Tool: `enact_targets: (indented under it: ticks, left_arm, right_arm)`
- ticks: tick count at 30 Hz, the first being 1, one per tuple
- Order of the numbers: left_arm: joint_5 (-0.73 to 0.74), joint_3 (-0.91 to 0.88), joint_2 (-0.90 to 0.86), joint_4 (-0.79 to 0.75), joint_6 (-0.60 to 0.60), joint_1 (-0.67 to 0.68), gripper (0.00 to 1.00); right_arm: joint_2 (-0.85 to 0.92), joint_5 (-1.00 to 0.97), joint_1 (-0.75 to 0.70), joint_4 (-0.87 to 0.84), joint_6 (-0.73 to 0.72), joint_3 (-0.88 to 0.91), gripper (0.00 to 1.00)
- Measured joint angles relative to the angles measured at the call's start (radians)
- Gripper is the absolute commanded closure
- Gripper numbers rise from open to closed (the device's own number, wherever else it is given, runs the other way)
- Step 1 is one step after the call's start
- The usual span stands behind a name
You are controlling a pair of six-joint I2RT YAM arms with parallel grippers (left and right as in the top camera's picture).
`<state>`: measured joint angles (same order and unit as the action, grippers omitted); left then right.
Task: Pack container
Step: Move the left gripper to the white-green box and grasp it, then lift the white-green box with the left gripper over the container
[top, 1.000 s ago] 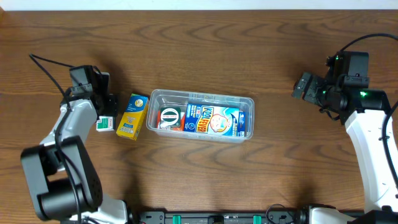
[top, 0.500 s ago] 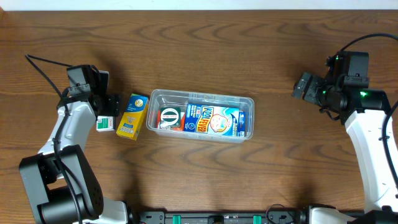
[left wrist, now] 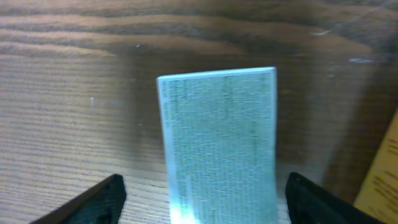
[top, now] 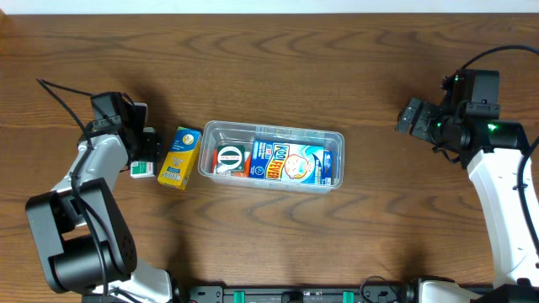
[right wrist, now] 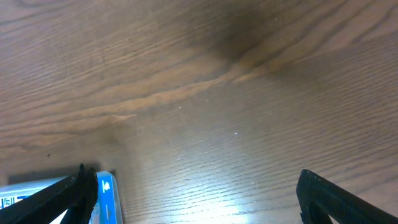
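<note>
Overhead: I see the container (top: 210,129) centred on the table (top: 269,50), boxes (top: 286,160) inside; yellow box (top: 177,156) at its 9 o'clock.
Left wrist: left gripper (left wrist: 202,202) spread wide, pale box (left wrist: 217,143) between its fingers (left wrist: 93,199); contact unclear to me.
Right wrist: right gripper (right wrist: 196,199) spread, grasping nothing.

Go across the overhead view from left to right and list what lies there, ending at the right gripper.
Left to right: green-white box → yellow box → container → right gripper.

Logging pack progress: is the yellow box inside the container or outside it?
Outside. The yellow box lies flat on the table by the container's left end, not within its walls.
</note>
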<state>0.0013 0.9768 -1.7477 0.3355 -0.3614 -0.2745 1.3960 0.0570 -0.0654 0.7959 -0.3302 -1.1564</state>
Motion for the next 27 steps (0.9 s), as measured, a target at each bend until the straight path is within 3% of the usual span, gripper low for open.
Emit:
enact_targets:
  ticks: [10,16,25,27]
  left_arm:
    - [0.005,0.0,-0.031,-0.001,-0.002,-0.006,0.24]
    - [0.015,0.0,-0.031,-0.002,0.01,-0.006,0.42]
    - [0.018,0.0,-0.031,-0.002,0.023,-0.006,0.45]
    - [0.018,0.0,-0.031,-0.002,0.026,-0.006,0.5]
  right_arm:
    - [0.0,0.0,0.0,0.0,0.0,0.0,0.01]
    - [0.0,0.0,0.0,0.0,0.0,0.0,0.01]
    - [0.0,0.0,0.0,0.0,0.0,0.0,0.01]
    - [0.0,0.0,0.0,0.0,0.0,0.0,0.01]
